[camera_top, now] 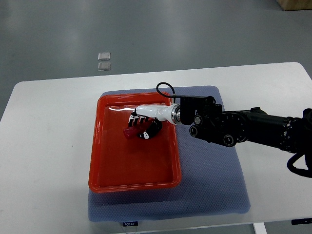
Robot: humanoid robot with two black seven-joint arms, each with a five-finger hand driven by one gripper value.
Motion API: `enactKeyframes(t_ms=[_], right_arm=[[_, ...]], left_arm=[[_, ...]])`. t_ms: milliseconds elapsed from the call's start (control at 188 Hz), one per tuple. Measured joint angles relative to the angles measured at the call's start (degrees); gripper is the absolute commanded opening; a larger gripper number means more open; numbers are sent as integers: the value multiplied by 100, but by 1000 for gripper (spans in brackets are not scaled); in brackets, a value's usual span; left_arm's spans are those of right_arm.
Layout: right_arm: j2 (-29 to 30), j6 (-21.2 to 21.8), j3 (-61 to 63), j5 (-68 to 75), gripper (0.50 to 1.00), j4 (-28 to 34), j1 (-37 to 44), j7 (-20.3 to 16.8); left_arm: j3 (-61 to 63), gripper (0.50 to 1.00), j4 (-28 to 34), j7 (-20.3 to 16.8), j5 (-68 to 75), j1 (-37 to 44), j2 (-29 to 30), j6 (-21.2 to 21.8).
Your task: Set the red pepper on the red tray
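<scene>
White worktop (48, 146) with rounded corners, grey floor beyond it. A blue-grey mat (214, 185) lies on the middle of the worktop, and a red tray (131, 170) sits on the mat's left half, its left edge overhanging onto the bare white surface. Right arm (258, 129) comes in from the 3 o'clock edge, black and jointed, reaching toward 9 o'clock; a thin black cable (165, 88) loops up above the wrist. The right robot hand (146, 119), white shell with dark fingers, is down inside the tray, over its upper half. Fingers curl downward around the red pepper (130, 131), clenched onto it; only the pepper's left end shows, poking out at the 9 o'clock side of the fingers. Pepper is within the tray's rim, toward 12 o'clock from the tray's centre; cannot tell whether it rests on the tray floor or hangs just above it. Lower half of the tray is bare red. On the floor past the worktop's far edge, toward 11 o'clock, two small clear squares (104, 60) lie one above the other, touching or nearly so. A tan box corner (297, 5) shows at the top right. A small label (129, 224) sits on the mat's near edge, print too small to read.
</scene>
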Motion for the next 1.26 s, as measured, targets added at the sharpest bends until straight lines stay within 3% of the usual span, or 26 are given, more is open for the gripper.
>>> enactKeyframes(t_ms=[53, 149, 378, 559, 820, 953, 1257], right_arm=[[0, 4, 0, 6, 858, 1, 0, 6], [0, 12, 11, 30, 874, 9, 0, 12], [0, -12, 256, 234, 874, 29, 37, 37], [-16, -74, 1547, 698, 874, 91, -83, 97], [-488, -8, 4722, 2301, 876, 224, -1490, 206], [-481, 347, 6172, 3519, 895, 237, -2333, 207], [-403, 863, 6651, 4841, 901, 226, -3130, 331]], left_arm=[[1, 1000, 3, 0, 0, 0, 0, 0], [2, 1000, 5, 0, 0, 0, 0, 0], [2, 1000, 5, 0, 0, 0, 0, 0], [0, 1000, 5, 0, 0, 0, 0, 0], [0, 1000, 5, 0, 0, 0, 0, 0], [0, 1000, 5, 0, 0, 0, 0, 0], [9, 1000, -4, 0, 0, 0, 0, 0]])
